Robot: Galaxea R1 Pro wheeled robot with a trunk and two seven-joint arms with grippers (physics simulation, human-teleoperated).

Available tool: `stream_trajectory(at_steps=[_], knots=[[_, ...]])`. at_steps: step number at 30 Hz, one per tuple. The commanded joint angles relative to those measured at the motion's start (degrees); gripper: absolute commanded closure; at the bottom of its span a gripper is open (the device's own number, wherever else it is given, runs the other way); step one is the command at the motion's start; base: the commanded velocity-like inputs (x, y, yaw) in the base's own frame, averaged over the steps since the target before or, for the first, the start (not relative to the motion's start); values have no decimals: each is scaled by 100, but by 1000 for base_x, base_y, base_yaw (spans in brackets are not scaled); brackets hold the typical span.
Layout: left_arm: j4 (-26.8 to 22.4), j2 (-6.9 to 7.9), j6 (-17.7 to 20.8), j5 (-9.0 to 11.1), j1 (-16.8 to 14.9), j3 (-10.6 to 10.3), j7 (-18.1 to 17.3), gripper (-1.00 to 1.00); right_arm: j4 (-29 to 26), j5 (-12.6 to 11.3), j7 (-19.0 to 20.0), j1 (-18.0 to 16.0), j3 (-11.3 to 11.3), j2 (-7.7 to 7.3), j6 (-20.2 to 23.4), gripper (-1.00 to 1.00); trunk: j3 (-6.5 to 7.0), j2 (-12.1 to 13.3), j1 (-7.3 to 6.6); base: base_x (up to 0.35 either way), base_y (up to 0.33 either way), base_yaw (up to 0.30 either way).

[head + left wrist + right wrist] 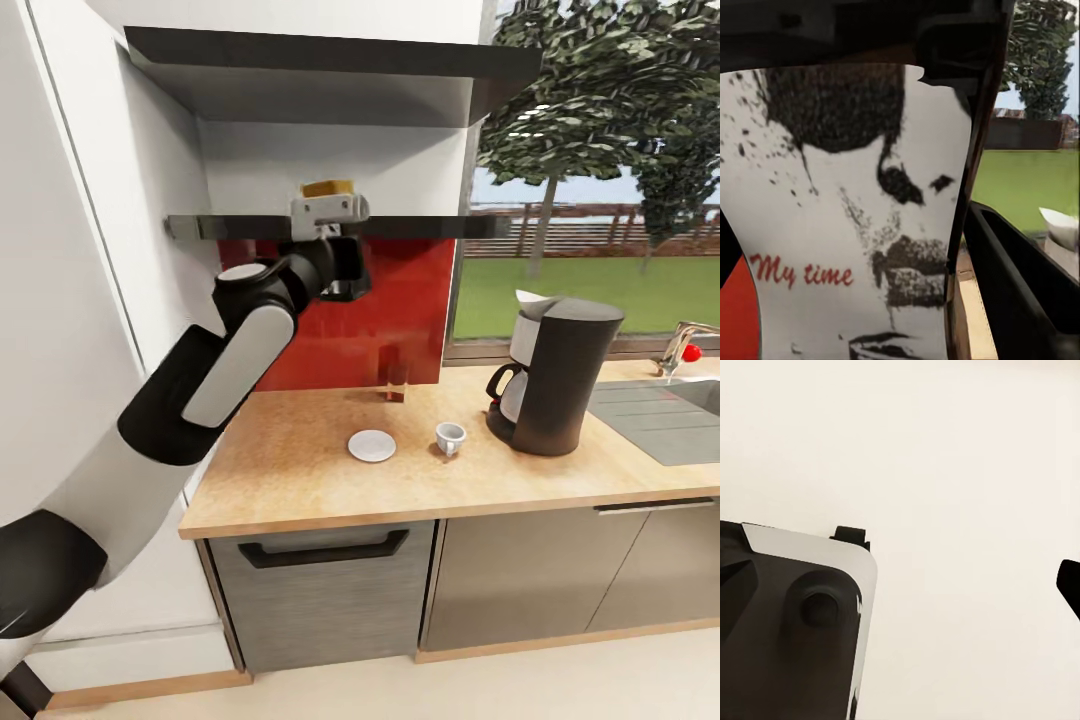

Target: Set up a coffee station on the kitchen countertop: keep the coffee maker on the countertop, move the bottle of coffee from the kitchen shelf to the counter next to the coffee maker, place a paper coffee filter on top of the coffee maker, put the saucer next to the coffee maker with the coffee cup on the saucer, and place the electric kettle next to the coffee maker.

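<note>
While my left arm reaches to the shelf point(420, 226) in the upper centre, its left gripper point(327, 205) meets the bottle of coffee point(847, 217).
I cannot tell the jaw state. Lower right: coffee maker point(560, 375), coffee cup point(450, 437), saucer point(371, 446) on the countertop point(300, 480).

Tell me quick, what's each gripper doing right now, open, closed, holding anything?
Left gripper: up at the shelf, fingers around the bottle of coffee; a firm grip cannot be told.
Right gripper: open, holding nothing.
</note>
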Motion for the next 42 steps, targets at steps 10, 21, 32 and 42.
stream_trajectory(at_steps=[10,21,32,42], knots=[[-7,409,-1842,5,245,-1978,13,100,4,9,-1,-4,25,-1,-17,-100,-8,-6,1,0,0,0],[25,720,-3095,422,309,-3058,62,100,4,9,-1,-4,20,-1,-17,-100,-8,-6,1,0,0,0],[108,721,-3112,550,312,-3270,87,100,4,9,-1,-4,19,-4,-17,-100,-8,-6,1,0,0,0],[109,721,-3113,558,312,-3300,88,100,4,9,-1,-4,20,-2,-17,-100,-8,-6,1,0,0,0]])
